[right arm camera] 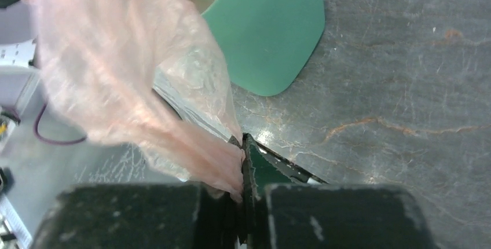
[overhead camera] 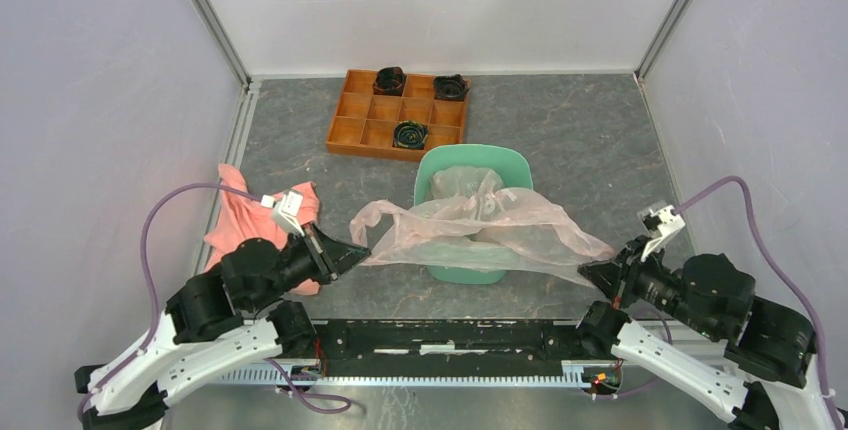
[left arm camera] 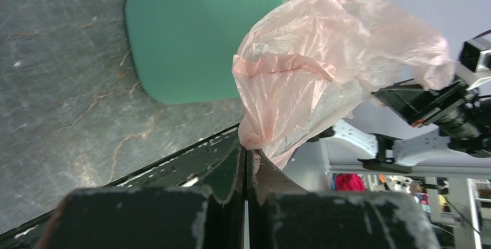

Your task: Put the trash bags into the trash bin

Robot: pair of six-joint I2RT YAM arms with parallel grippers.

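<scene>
Seen from above, the green bin (overhead camera: 470, 153) stands upright at the middle of the grey tabletop (overhead camera: 600, 140). A thin, see-through pink bag (overhead camera: 520, 225) is spread across its opening and hangs over the near rim. The film is pulled out wide to both sides, from 9 o'clock to 3 o'clock of the bin.

The left tool (overhead camera: 360, 251) sits at about 8 o'clock from the bin and is clenched on the bag's left end. In the left wrist view its two fingers are pressed together with a twist of film caught between the tips, and the rest of the bag balloons up beyond them. The right tool (overhead camera: 592, 272) sits at about 4 o'clock from the bin and is likewise clamped on the bag's right end. In its own wrist view the film gathers into a narrow pinch at the fingertips.

More crumpled pale film lies inside the bin. I cannot tell whether it is part of the same bag or a second one.

A salmon cloth (overhead camera: 232, 222) lies bunched on the tabletop at 9 o'clock from the bin, just behind the left arm. An orange tray (overhead camera: 347, 120) with compartments rests at 11 o'clock, near the far wall. Three black coiled pieces (overhead camera: 410, 135) sit in separate compartments of the tray.
</scene>
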